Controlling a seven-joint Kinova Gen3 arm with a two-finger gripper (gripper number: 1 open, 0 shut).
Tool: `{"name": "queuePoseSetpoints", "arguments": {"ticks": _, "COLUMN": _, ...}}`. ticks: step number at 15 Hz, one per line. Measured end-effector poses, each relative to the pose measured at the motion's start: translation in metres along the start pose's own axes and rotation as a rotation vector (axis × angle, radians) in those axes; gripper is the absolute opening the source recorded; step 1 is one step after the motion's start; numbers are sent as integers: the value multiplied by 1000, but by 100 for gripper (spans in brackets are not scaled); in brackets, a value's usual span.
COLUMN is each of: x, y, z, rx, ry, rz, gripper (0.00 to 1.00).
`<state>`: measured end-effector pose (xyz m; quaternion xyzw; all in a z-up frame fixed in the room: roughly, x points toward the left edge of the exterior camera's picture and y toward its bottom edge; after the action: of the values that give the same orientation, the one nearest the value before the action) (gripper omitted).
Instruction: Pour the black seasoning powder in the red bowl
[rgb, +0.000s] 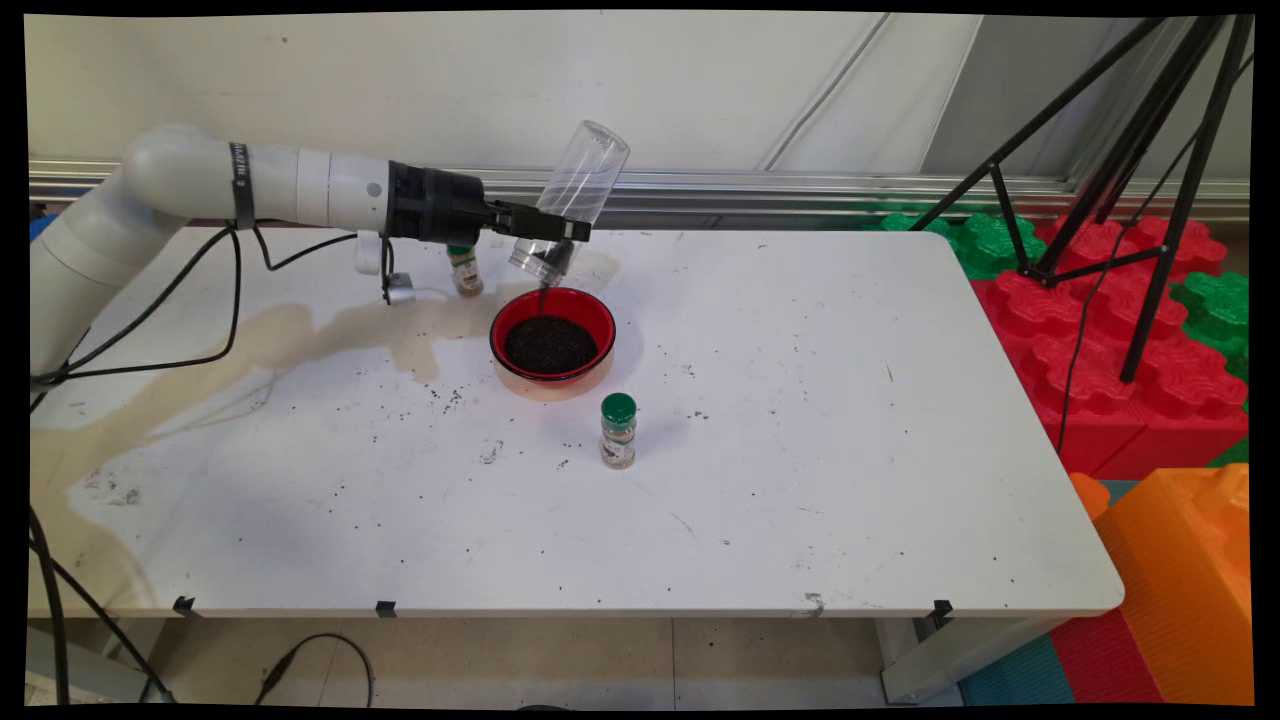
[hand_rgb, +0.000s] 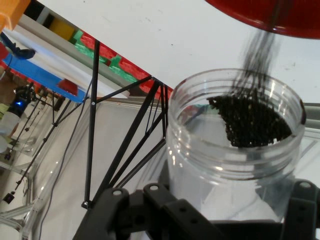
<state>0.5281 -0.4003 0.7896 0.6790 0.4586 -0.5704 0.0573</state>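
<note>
While tipped mouth-down over the table (rgb: 800, 480), held clamped between the fingers of the black gripper (rgb: 555, 232) (hand_rgb: 210, 210): a clear plastic jar (rgb: 572, 195) (hand_rgb: 235, 165), round, with screw threads about its open mouth and its closed base pointing up and to the right toward the wall. Far left, under the arm: dangling black cables (rgb: 235, 290) and a small white and grey object (rgb: 398, 290) attached to the arm's wrist, too small to identify. Just right of that, behind the gripper: a small spice bottle (rgb: 465, 270) with a green cap, upright, partly hidden. Directly under the jar's mouth: a red bowl (rgb: 553, 345) (hand_rgb: 280, 20) with dark granules (rgb: 550, 345) heaped inside, and a thin dark stream (rgb: 543, 292) (hand_rgb: 257, 55) falling from jar to bowl. Seen from the hand camera: a remaining clump of the same black grains (hand_rgb: 250, 120) lying against the jar's inner wall near the rim. Around the bowl: scattered dark specks on the white surface. Near the bowl, toward the table's front edge: a second spice bottle (rgb: 618, 430), green cap, upright, apart from the bowl. Far right, off the table: a black tripod (rgb: 1130, 200) standing on large red and green blocks (rgb: 1100, 330), with an orange block (rgb: 1180, 590) closer to the camera.
</note>
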Motion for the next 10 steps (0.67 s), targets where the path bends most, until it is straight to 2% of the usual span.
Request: {"name": "queuePoseSetpoints", "arguments": {"ticks": 10, "x": 0, "y": -5, "z": -5, "rx": 18, "ry": -9, "rz": 63, "gripper": 0}}
